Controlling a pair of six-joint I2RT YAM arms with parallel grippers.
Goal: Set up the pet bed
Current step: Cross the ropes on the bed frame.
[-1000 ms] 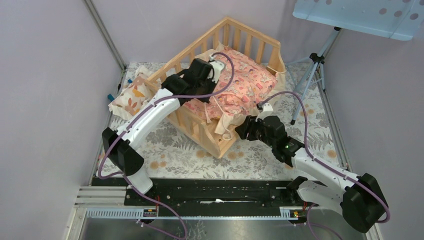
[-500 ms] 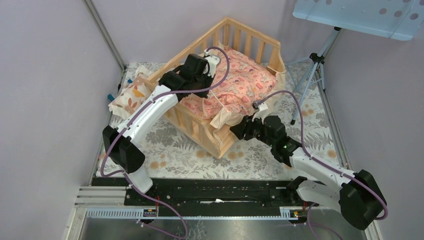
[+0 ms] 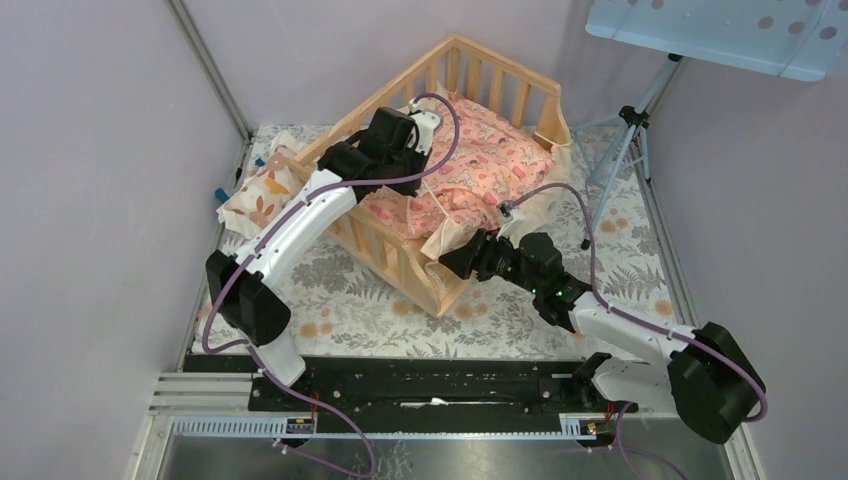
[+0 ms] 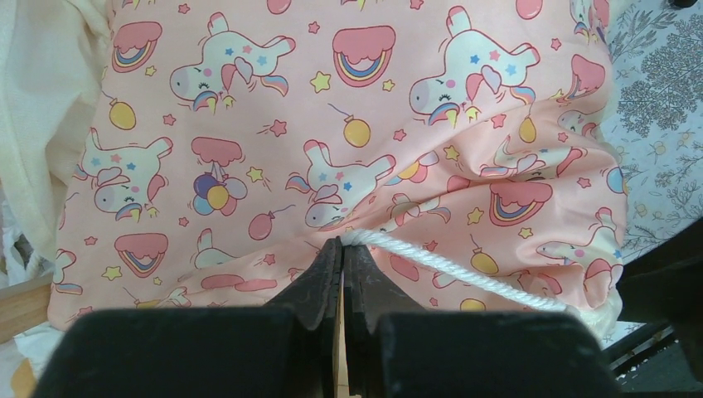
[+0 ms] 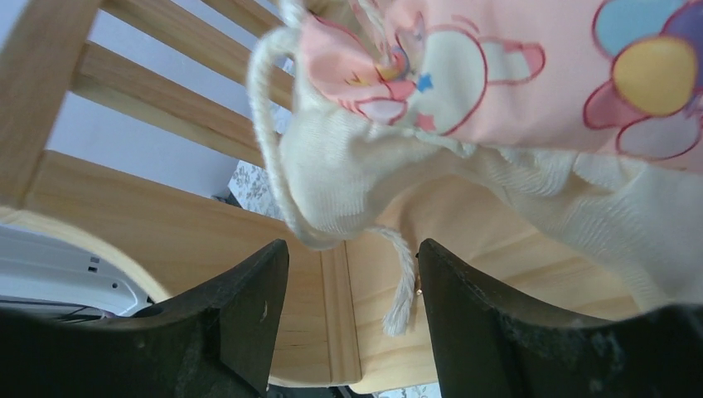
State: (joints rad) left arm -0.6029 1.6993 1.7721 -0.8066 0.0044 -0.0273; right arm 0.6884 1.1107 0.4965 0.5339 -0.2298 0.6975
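The pet bed (image 3: 503,82), a light wood frame with slatted rails, stands at the table's middle back. Inside it lies a pink unicorn-print cushion (image 3: 487,165) with a cream ruffle. My left gripper (image 3: 418,176) hovers over the cushion (image 4: 348,124), shut on a white cord (image 4: 448,269) that runs off to the right. At the bed's front corner my right gripper (image 3: 447,262) is open. In the right wrist view the cushion's cream ruffled corner (image 5: 373,182) hangs just above the open gripper (image 5: 352,257). A frayed cord end (image 5: 402,290) dangles between the fingers, against the bed's wood (image 5: 166,224).
A small cream pillow with orange leaves (image 3: 258,192) lies left of the bed on the floral mat (image 3: 350,300). A tripod (image 3: 625,140) stands at the back right under a light blue panel (image 3: 720,30). Grey walls close in on both sides.
My right gripper has moved left to the bed's front corner and opened wider. My left gripper barely moved and stayed shut on the cord.
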